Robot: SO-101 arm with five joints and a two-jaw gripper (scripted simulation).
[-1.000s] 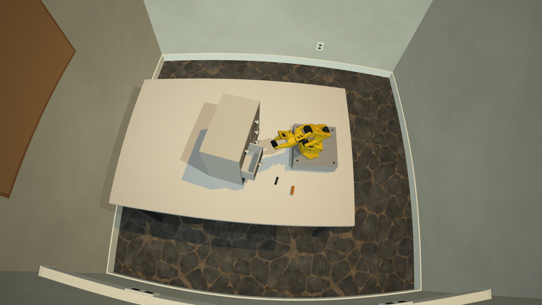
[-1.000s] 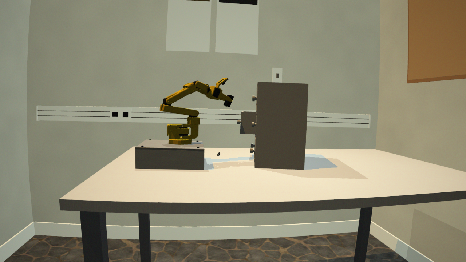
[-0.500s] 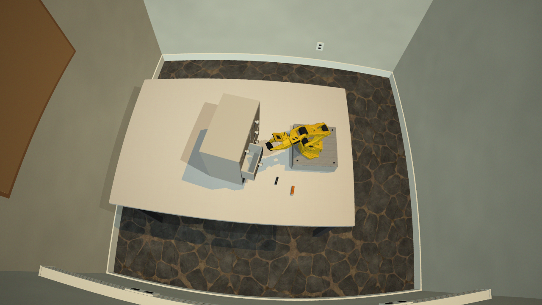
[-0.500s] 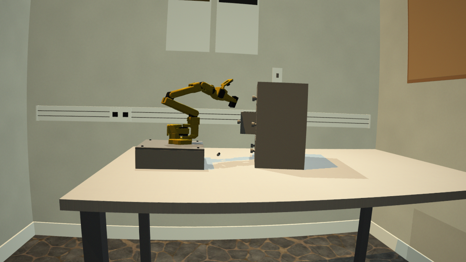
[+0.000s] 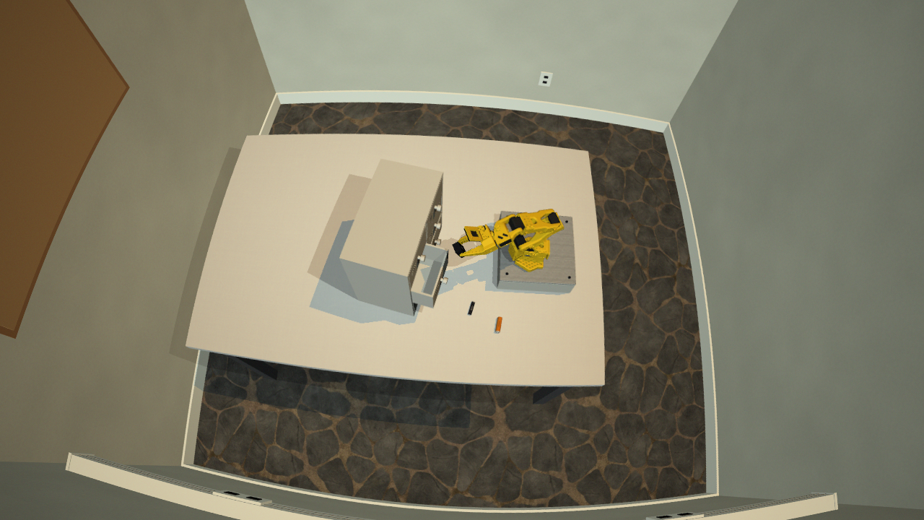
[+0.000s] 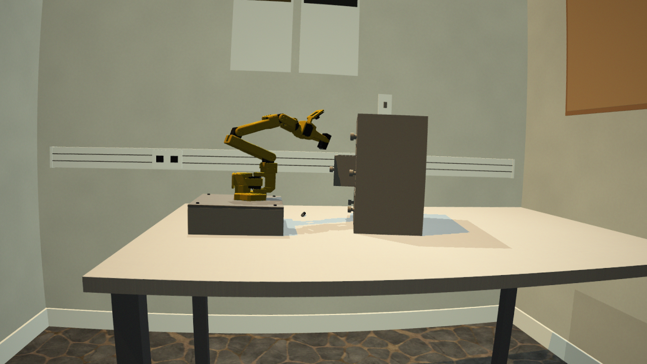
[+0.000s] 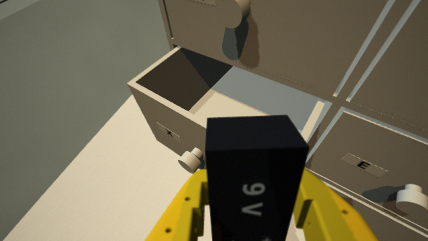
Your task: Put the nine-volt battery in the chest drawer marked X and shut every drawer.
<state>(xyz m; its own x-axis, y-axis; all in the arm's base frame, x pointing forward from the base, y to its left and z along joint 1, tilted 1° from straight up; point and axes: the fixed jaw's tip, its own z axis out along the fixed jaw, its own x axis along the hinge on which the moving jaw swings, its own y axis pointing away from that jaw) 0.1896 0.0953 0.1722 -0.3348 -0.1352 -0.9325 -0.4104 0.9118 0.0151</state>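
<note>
Clamped on the nine-volt battery with the gripper, "9 V" readable on its black side. Held in the air, in front of the chest and outside the X drawer. Beyond the battery, in the wrist view, pulled out with its top uncovered: that same X drawer, at the chest end facing the bottom edge of the bench as seen from above. Beside it, shut: the E drawer.

From above, standing upright left of the bench's middle, well in from the left edge: the chest. Nearer the right edge: the grey base block, under the yellow arm. Between that block and the bottom edge, toward the bottom-right corner, lying apart: a small black cell and an orange cell. Farthest, past the top edge, on the wall: a white outlet.
</note>
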